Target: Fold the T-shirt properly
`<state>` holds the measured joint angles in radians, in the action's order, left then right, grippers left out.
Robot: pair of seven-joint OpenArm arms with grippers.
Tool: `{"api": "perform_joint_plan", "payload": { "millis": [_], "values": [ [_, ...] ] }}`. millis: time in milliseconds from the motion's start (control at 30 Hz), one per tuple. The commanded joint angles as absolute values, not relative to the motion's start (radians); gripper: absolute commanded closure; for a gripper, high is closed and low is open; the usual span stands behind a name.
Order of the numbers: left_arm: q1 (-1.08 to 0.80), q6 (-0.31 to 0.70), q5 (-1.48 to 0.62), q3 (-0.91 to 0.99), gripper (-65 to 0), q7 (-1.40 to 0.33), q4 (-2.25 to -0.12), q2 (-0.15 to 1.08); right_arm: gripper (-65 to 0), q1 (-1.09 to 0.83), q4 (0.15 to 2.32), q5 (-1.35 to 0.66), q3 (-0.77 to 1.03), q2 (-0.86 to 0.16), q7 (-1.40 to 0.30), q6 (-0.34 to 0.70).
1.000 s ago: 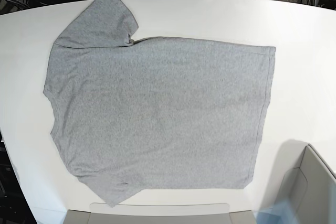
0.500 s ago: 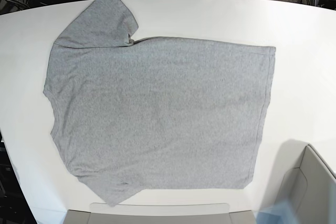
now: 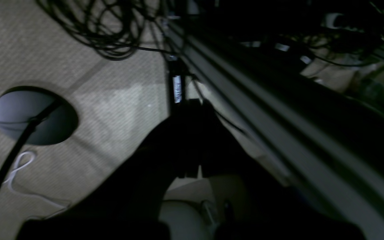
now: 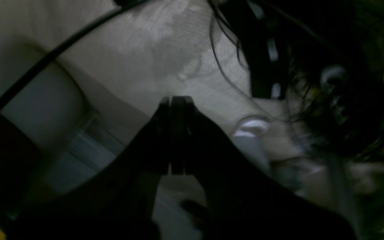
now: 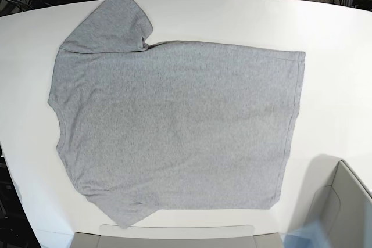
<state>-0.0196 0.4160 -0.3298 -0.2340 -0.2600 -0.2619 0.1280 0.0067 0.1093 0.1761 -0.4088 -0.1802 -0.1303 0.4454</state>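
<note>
Nothing shifted: T-shirt (image 5: 174,126) flat on table (image 5: 337,74) (fingers (image 4: 175,110) elsewhere, closed).

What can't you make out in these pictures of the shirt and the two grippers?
- T-shirt, base view: only a plain grey face shows; its underside is hidden against the white table.
- Lower sleeve, base view: its tip overlaps the table's near edge, so its outline is unclear.
- Left gripper and right gripper, wrist views: dark silhouettes, shut, aimed at floor and cables; neither appears clearly in the base view.
</note>
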Motion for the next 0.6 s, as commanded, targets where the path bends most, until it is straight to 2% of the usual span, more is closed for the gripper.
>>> {"api": "perform_joint_plan", "payload": {
  "millis": [0,100,300,467,567],
  "values": [
    [-0.019,0.426,-0.332,-0.237,0.0,-0.257,-0.266,0.139,0.0,0.013,0.113,0.124,-0.406,-0.188,-0.122,0.461],
    [-0.036,0.426,-0.332,-0.237,0.0,-0.257,-0.266,0.143,0.0,0.007,0.113,0.001,-0.412,-0.197,-0.122,0.461],
    [-0.041,0.426,-0.332,-0.237,0.0,-0.263,-0.266,0.143,0.0,-0.016,0.113,-0.05,-0.401,-0.18,-0.124,0.461],
    [-0.05,0.426,-0.332,-0.239,0.0,-0.266,-0.266,0.143,0.0,-0.064,0.087,-0.286,-0.245,-0.171,-0.124,0.461],
    [-0.073,0.426,-0.332,-0.239,0.0,-0.266,-0.266,0.159,0.0,-0.07,0.039,-0.337,-0.217,-0.171,-0.124,0.461]
  ]
}}
